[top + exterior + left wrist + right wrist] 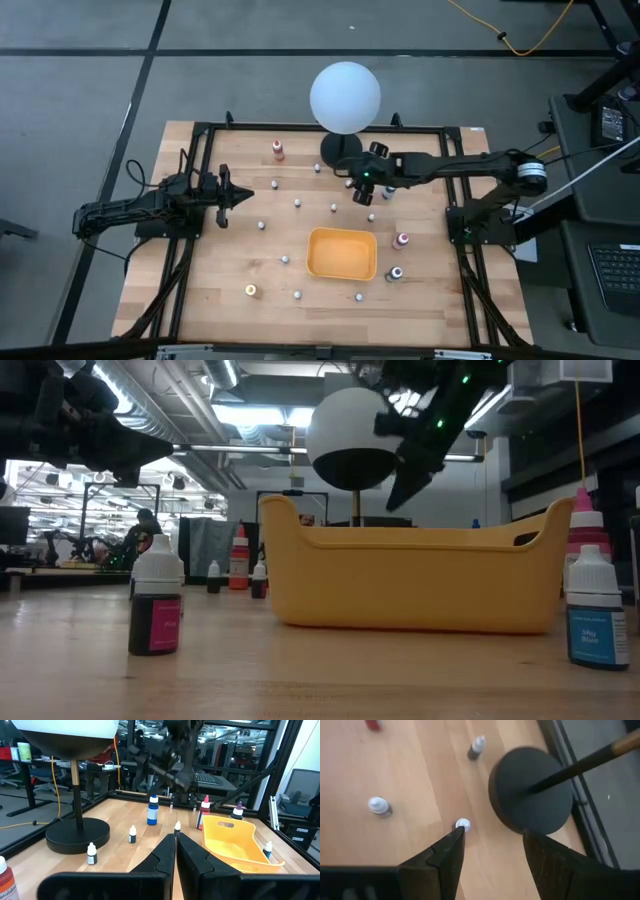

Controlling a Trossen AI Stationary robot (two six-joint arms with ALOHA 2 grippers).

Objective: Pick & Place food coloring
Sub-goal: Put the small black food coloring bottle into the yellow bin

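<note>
Several tiny food coloring bottles stand upright on the wooden table: a red one at the far side, a pink one and a dark one right of the yellow tray, and an orange one near the front. My right gripper hangs open above the table, slanting down, just in front of the lamp's black base. A white-capped bottle stands below it, beside one finger and untouched. At the table's left my left gripper is shut and level, holding nothing.
A lamp with a white globe stands on a black base at the far middle. Several small dark bottles with white caps are scattered over the table. A blue bottle stands near my right arm. A black frame rims the table.
</note>
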